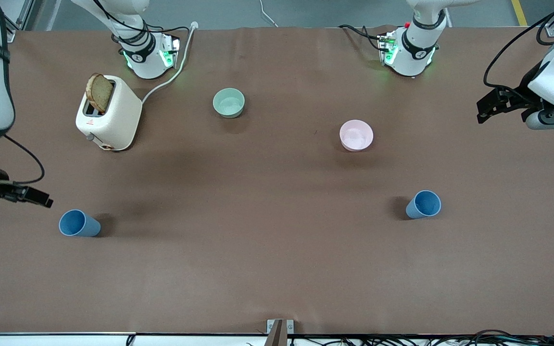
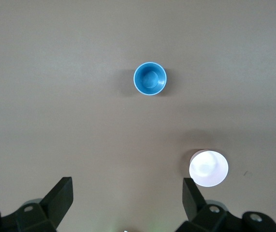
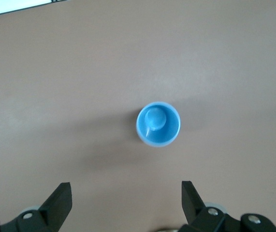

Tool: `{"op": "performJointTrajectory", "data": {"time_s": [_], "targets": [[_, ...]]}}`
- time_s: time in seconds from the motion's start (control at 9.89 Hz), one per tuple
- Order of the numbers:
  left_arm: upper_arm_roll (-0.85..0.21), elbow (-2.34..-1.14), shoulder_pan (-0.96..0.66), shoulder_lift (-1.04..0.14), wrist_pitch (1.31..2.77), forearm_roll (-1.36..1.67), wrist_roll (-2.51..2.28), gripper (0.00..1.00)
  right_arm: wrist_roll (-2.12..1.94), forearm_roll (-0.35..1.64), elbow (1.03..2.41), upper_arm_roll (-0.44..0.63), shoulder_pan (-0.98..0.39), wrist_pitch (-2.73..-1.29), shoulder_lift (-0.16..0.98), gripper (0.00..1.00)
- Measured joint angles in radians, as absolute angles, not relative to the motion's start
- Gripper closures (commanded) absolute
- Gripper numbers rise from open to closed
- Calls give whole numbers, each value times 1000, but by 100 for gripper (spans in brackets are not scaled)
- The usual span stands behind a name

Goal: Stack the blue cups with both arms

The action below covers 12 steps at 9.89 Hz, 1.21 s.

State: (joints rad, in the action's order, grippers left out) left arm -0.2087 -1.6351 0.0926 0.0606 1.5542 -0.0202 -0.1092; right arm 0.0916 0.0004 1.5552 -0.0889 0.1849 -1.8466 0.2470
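Two blue cups stand upright and apart on the brown table. One blue cup (image 1: 79,223) is at the right arm's end and also shows in the right wrist view (image 3: 158,123). The other blue cup (image 1: 423,204) is toward the left arm's end and shows in the left wrist view (image 2: 150,79). My right gripper (image 1: 39,197) hangs open and empty in the air beside the first cup; it also shows in its own wrist view (image 3: 126,193). My left gripper (image 1: 488,109) hangs open and empty over the table's left-arm end, apart from its cup; it also shows in its own wrist view (image 2: 128,193).
A white toaster (image 1: 113,117) with a bread slice (image 1: 99,92) stands near the right arm's base, its cord trailing to the table's edge. A pale green bowl (image 1: 229,103) and a pink bowl (image 1: 356,135) sit farther from the front camera than the cups.
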Motion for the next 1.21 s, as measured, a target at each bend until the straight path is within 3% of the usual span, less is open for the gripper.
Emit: {"op": "performJointTrajectory", "data": {"time_s": [0.4,0.71,1.21], "targets": [[-205,-1604,95,53,1555,-17,-92,0,94,-3,1395,-75,228,-1489,102,0],[-198,-1573,102,-19,1592,-15,-78,0,94,0,1387,-78,231,-1483,115,0],[-192,-1653,175,-282,1911,-16,-82,0,63,1,1386,-72,191,-1458,123,0]]}}
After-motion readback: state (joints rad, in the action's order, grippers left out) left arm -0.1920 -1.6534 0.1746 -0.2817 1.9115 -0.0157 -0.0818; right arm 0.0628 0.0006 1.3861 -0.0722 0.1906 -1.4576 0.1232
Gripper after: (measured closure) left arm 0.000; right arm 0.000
